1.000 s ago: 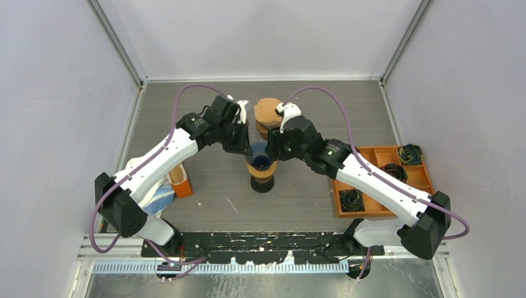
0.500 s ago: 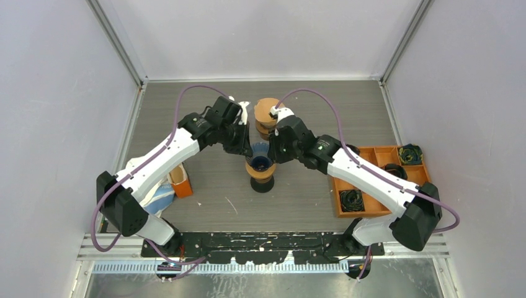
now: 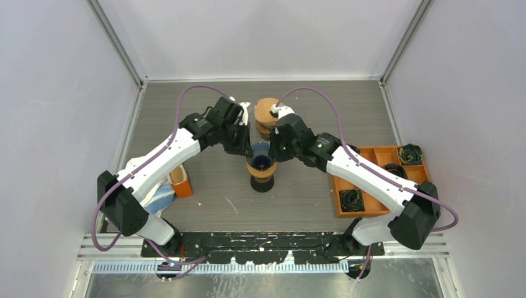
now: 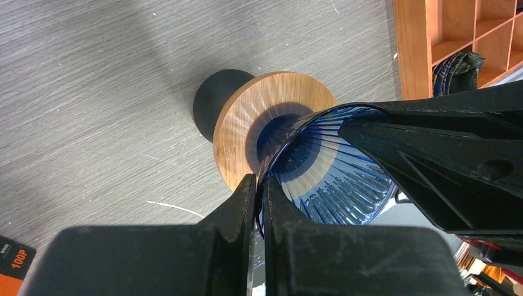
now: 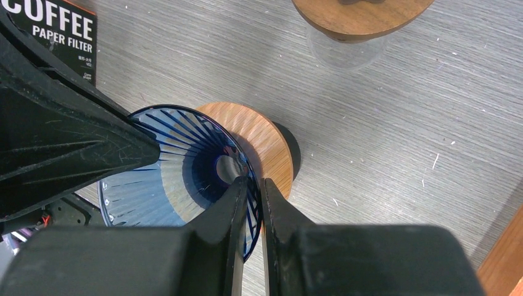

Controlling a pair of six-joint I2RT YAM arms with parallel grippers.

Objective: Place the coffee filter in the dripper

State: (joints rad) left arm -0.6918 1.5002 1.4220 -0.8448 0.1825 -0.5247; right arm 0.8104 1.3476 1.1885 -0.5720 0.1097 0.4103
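Observation:
The dripper [image 3: 261, 156] is a blue ribbed glass cone on a round wooden stand with a black base, at the table's middle. My left gripper [image 3: 248, 149] is shut on the cone's left rim; in the left wrist view the two fingers [image 4: 259, 185] pinch the glass edge of the dripper [image 4: 333, 166]. My right gripper [image 3: 275, 151] is shut on the opposite rim, seen in the right wrist view [image 5: 251, 185] with the dripper [image 5: 179, 166]. The cone's inside shows bare ribbed glass. A black "COFFEE PAPER FILTER" pack [image 5: 58, 28] lies to the left.
A wooden-lidded glass jar [image 3: 267, 115] stands just behind the dripper. An orange compartment tray [image 3: 371, 197] with dark coiled items sits at the right. An orange box [image 3: 180, 181] and a white-blue bag [image 3: 155, 195] lie at the left, near my left arm.
My right arm has come down a little, and its gripper has closed on the dripper's right rim. The left arm and the dripper have barely moved.

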